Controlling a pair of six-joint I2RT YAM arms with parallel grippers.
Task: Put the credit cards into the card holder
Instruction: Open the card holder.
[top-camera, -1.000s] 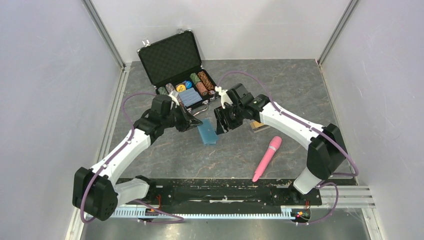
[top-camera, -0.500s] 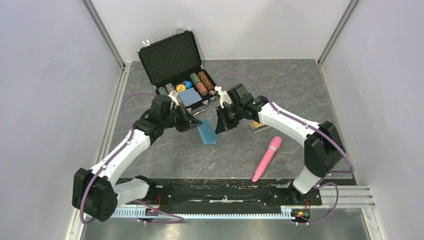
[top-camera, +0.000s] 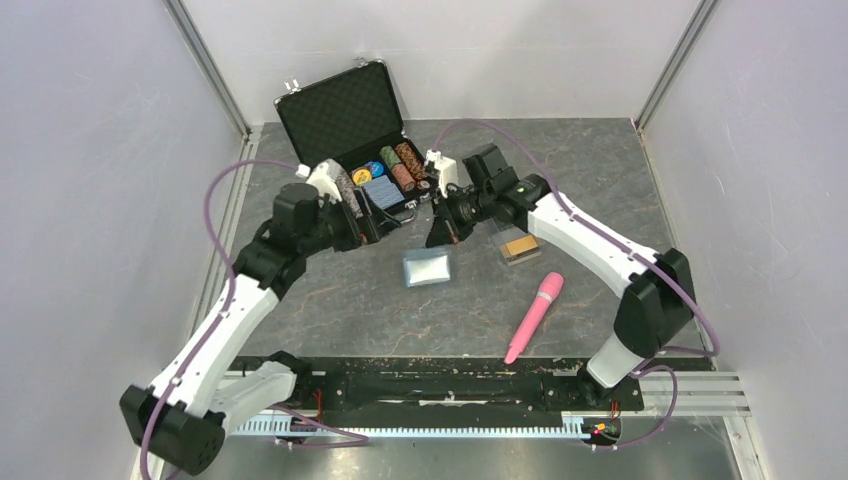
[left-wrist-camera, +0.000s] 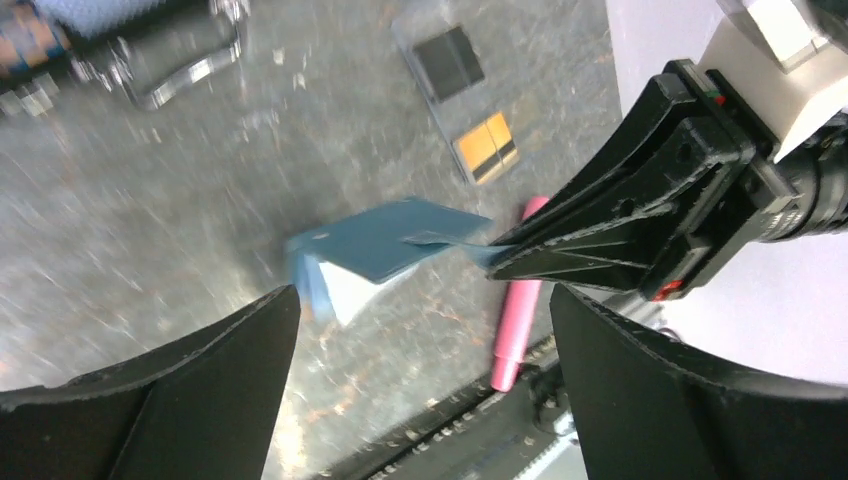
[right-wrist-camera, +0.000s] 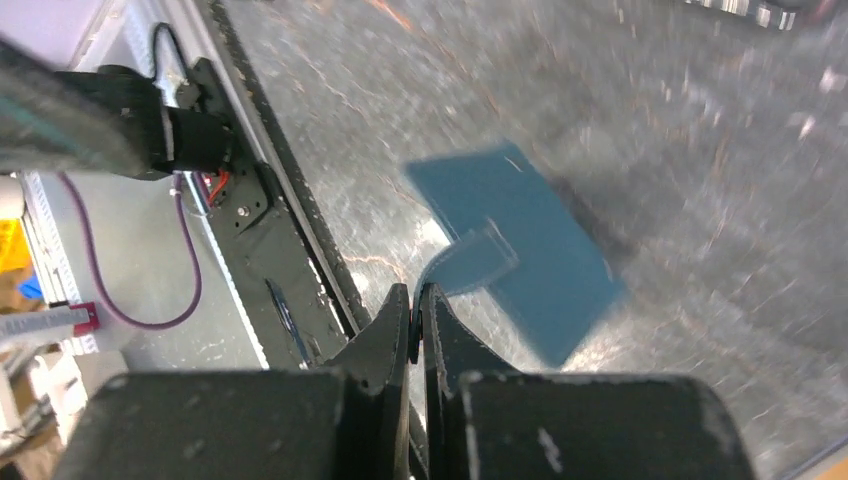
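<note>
Table (top-camera: 600, 160): grey stone-pattern top. The credit cards sit in its middle band, the briefcase at its back edge.

Black chip briefcase (top-camera: 340, 115): open, upper centre of the top view. Not part of the job.

Left end effector (top-camera: 366, 226): released. In its wrist view the fingers stand wide apart at the lower corners of the frame, with nothing between them.

Right end effector (right-wrist-camera: 414, 298): clenched, fingers pressed together. The card holder's small tab (right-wrist-camera: 478, 262) reaches toward the tips. The tab is pinched between them.

Card holder (top-camera: 427, 268): centre of the top view, between and just below the two end effectors. Its long axis runs roughly left to right across the frame. In the left wrist view it is partly open, with a pale inside showing.

Credit cards (top-camera: 519, 246): to the right of the right end effector, in clear boxes (left-wrist-camera: 437, 100). One is gold-orange with a dark stripe (left-wrist-camera: 487, 148), one dark (left-wrist-camera: 448, 62). None is in the holder yet.

Judgement: the cards lie on the right arm's side, so that arm is nearer for a pickup. The released left end effector faces the holder and is better placed to steady it.
</note>
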